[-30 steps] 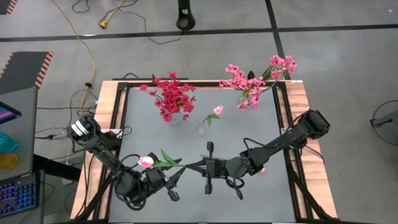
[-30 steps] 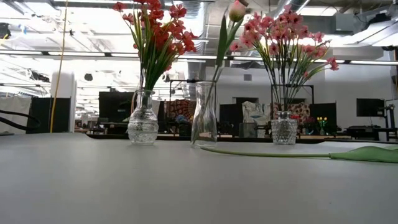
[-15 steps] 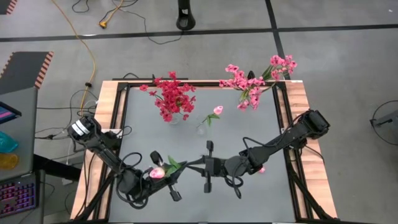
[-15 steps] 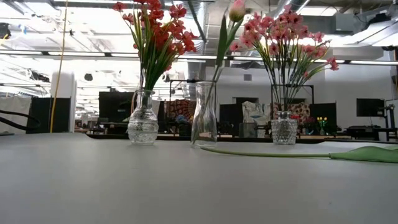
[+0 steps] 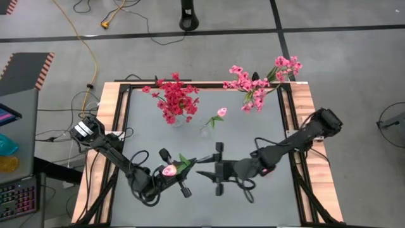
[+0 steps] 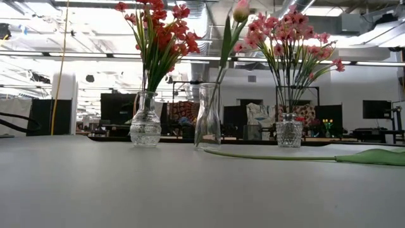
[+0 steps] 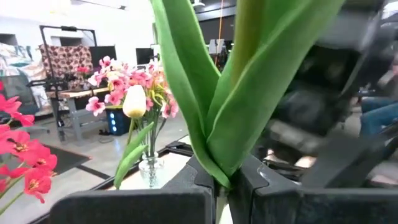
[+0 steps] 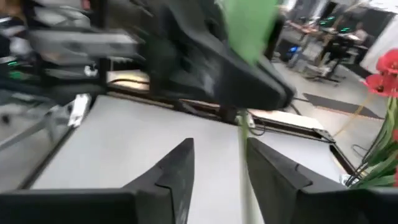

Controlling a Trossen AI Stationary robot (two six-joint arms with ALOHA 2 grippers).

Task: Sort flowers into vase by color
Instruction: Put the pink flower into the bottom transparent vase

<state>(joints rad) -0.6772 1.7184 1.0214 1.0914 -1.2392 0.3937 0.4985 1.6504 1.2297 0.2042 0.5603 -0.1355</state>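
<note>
A pale pink tulip bud [image 5: 168, 170] with green leaves [image 7: 205, 93] is up off the table near the front, and my left gripper [image 5: 176, 172] is shut on it. Its thin lower stem [image 8: 244, 155] runs toward my right gripper [image 5: 204, 166], which is open with one finger on each side of the stem. At the far side stand three glass vases: one with red flowers [image 5: 176, 101], a narrow one with a single tulip [image 5: 205, 130], and one with pink sprays [image 5: 256, 92]. My left gripper pinches the tulip between its two fingers at the foot of the leaves [image 7: 217, 177]. The fingers come from the table's left side. Leaves and bud rise above the fingers, the lower stem runs on toward the right gripper, and the flower is clear of the table.
In the low view a long green stem [image 6: 272, 155] with a leaf [image 6: 373, 156] lies flat on the table in front of the pink vase [image 6: 289, 130]. The middle of the table between the vases and the grippers is bare. Black frame rails [image 5: 123, 126] border the table.
My left gripper has taken hold of the tulip and moved toward the table's right edge, carrying the bud with it. My right gripper has opened, letting go of the stem, and backed a little toward the right edge.
</note>
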